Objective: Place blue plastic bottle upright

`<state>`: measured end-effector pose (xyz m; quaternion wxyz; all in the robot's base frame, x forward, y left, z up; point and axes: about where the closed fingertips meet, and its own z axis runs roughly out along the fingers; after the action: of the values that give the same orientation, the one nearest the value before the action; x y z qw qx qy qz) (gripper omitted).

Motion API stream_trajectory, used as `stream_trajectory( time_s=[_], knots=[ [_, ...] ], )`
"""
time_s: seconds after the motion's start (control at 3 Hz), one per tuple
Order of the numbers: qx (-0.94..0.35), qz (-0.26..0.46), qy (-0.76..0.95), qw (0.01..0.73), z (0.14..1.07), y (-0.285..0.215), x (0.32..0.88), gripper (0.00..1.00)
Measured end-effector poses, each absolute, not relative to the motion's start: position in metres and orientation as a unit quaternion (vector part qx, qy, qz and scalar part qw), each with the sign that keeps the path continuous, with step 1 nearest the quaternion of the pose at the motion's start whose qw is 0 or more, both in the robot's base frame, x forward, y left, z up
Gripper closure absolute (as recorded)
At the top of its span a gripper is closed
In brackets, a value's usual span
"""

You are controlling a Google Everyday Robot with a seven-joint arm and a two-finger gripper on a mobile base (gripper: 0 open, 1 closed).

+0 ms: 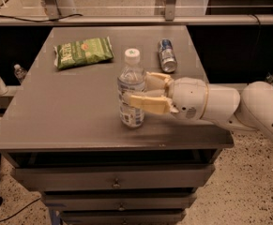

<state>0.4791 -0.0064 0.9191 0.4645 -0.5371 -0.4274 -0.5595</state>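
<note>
Gripper (136, 90) opening around the blue plastic bottle (130, 78), I have it standing upright near the tabletop's (56, 111) front edge. I should open evenly and back out sideways without nudging it. I count one bottle, one can (167, 55) and one green bag (83, 52).
</note>
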Motion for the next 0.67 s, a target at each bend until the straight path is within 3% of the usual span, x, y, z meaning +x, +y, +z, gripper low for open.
stream_trajectory(
  time_s=[0.33, 0.67],
  knots=[
    [-0.535, -0.562, -0.426, 0.466, 0.9180, -0.0065, 0.4786, 0.14],
    [-0.533, -0.564, -0.425, 0.466, 0.9168, -0.0071, 0.4779, 0.00]
  ],
)
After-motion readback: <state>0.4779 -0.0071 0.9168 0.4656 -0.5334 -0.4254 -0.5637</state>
